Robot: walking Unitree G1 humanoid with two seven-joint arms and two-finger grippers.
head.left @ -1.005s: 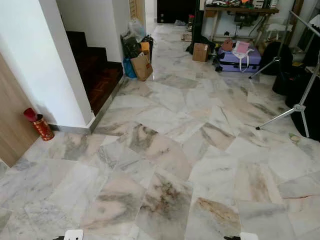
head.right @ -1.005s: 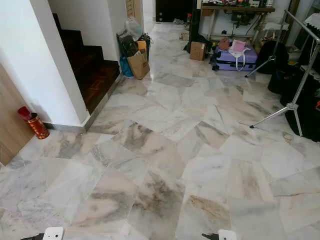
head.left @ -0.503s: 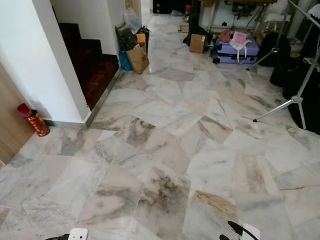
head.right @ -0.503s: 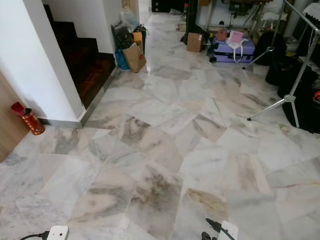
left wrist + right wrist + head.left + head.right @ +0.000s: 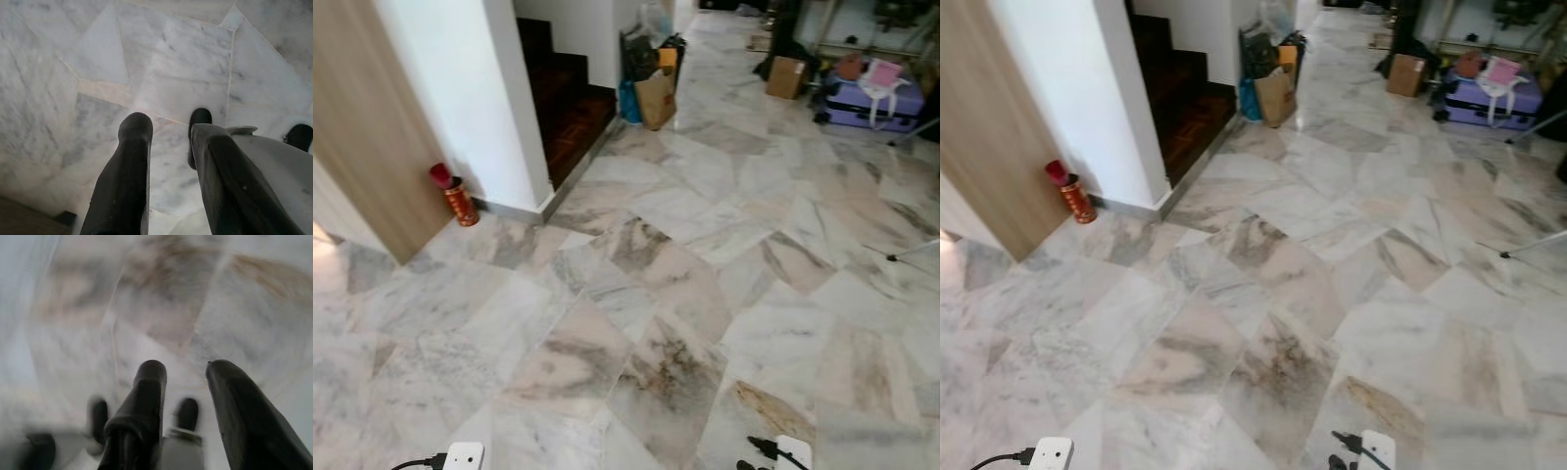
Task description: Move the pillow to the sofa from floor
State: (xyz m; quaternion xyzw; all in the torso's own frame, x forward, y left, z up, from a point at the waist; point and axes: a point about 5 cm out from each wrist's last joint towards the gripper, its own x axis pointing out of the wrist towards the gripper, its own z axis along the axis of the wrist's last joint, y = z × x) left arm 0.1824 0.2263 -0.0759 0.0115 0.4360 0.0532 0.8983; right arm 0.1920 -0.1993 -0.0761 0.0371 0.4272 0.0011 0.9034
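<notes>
Pale marble floor [image 5: 656, 294] stretches out ahead of me. My left gripper [image 5: 171, 126] hangs low over the tiles in the left wrist view, its two black fingers [image 5: 128, 171] apart and holding nothing. My right gripper [image 5: 186, 367] is blurred in the right wrist view, also open and bare above the floor. The white tops of both arms [image 5: 462, 456] [image 5: 793, 452] sit at the bottom edge of the eye views.
A wooden panel [image 5: 362, 127] and a white wall [image 5: 460, 88] stand on the left, with a red can [image 5: 457, 199] at their foot. Dark stairs [image 5: 570, 108], bags [image 5: 657, 98], a cardboard box [image 5: 788, 76] and a purple suitcase [image 5: 873, 98] lie farther back. A tripod leg [image 5: 911, 252] reaches in at the right.
The whole picture has shifted right, so the camera has turned left and the wooden panel fills more of the left side. Nothing on the floor has moved.
</notes>
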